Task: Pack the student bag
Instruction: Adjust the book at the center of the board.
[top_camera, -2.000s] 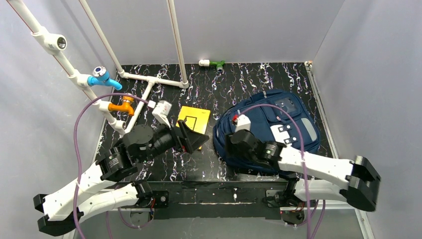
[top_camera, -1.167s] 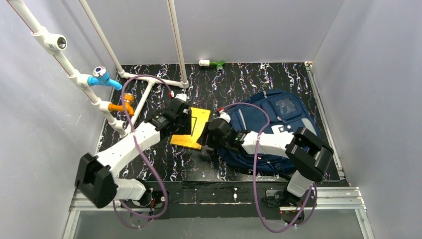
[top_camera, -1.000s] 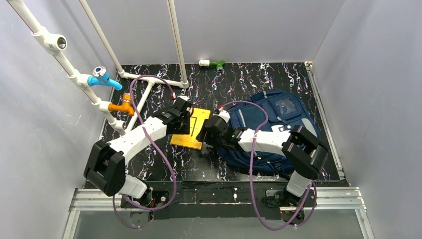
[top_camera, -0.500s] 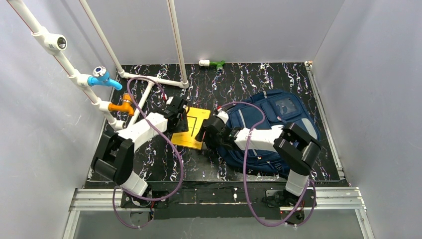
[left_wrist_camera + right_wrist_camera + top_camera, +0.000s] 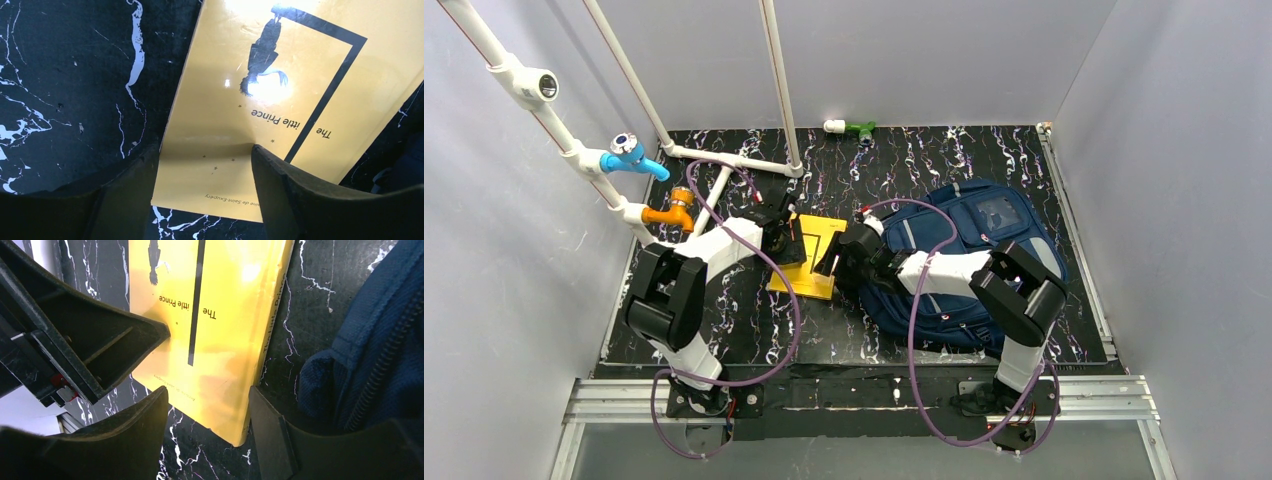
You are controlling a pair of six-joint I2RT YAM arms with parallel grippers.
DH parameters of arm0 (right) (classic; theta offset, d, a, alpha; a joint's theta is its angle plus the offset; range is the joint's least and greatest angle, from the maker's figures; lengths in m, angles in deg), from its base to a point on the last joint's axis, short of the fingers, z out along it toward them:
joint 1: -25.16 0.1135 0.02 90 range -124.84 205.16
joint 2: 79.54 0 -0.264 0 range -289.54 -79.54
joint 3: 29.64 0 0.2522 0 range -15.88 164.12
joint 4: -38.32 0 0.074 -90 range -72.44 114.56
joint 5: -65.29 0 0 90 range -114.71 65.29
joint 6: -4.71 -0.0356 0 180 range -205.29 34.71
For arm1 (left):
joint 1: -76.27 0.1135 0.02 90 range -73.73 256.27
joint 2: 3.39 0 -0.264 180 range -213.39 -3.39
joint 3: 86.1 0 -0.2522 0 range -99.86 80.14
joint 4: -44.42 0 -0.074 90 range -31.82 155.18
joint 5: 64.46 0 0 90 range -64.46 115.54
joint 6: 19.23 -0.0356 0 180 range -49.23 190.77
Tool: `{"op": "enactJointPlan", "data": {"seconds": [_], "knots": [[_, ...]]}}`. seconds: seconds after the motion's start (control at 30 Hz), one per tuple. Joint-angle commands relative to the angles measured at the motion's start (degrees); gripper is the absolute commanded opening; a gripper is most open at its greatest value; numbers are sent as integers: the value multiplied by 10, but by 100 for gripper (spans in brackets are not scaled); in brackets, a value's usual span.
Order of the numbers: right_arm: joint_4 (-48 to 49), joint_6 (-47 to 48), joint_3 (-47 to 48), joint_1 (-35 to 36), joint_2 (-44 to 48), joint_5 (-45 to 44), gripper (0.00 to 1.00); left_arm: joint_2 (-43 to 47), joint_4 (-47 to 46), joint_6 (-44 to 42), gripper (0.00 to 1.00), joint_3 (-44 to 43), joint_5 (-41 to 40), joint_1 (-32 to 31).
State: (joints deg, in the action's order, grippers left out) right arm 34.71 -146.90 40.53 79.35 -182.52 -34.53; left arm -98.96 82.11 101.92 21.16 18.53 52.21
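The left arm (image 5: 724, 243) and the right arm (image 5: 939, 268) are alike: smooth white shells joined by chunky black joint housings. Behind each claw a purple cable (image 5: 794, 310) loops loosely back along the arm. The left claw (image 5: 205, 165) and the right claw (image 5: 207, 405) carry broad, matte black fingers (image 5: 295, 200) that taper like wedges.

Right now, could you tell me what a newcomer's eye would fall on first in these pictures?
The bright yellow book, titled The Little Prince, catches the eye first, lying flat near the middle of the black marbled table. The left gripper and right gripper both hang open over it from opposite sides. Just right of the book lies the large navy student bag.
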Motion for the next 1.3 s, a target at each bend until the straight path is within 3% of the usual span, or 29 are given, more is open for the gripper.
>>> {"op": "enactJointPlan", "data": {"seconds": [0.0, 0.2, 0.53, 0.83, 1.03, 1.27], "knots": [[33, 25, 2, -4, -17, 27, 66, 24, 5, 17, 60, 26, 63, -3], [115, 23, -26, -4, 15, 51, 65, 52, -10, 30, 46, 43, 103, -3], [6, 106, -2, -4, 23, 12, 66, 172, -38, 53, 45, 68, 175, -4], [-159, 272, 79, -2, 3, -18, 68, 249, -40, 82, 57, 149, 185, -4], [-143, 304, 72, 6, 1, 1, 69, 290, -76, 119, 58, 194, 191, -4], [-148, 309, 66, 11, 17, -35, 76, 287, -48, 137, 79, 207, 120, -4]]}}
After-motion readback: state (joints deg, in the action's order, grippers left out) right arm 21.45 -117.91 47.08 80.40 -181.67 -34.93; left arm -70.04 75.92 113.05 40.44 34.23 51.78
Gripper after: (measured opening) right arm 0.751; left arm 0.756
